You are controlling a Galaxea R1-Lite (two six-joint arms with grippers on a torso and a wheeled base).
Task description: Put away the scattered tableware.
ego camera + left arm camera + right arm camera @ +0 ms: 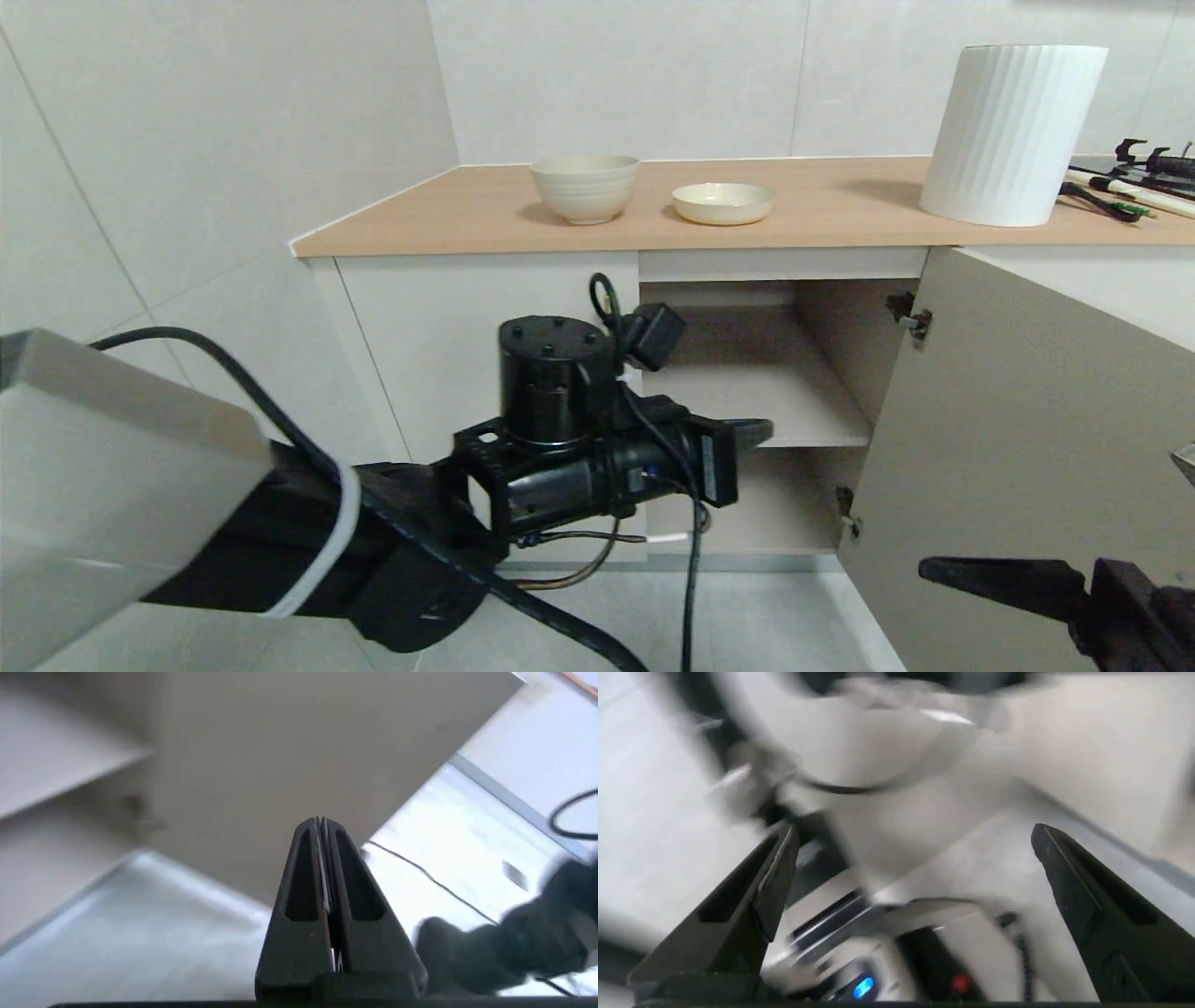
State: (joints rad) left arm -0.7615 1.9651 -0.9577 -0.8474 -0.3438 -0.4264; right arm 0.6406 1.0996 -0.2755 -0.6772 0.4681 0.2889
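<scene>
left gripper [320, 826] sat clenched, empty; right gripper [912, 835] spread; bowl [584, 187] likely needed a square rim grasp before shelving in cabinet [747, 397].

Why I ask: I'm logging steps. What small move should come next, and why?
Probably raise the left claw toward the bowl and open it: it is shut and below the countertop, where bowl and dish sit; the cabinet door is already open.

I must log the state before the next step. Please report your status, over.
Left gripper shut, empty. Right gripper open, empty. Bowl and dish on the counter, untouched. Cabinet door open, no obstacle seen.
</scene>
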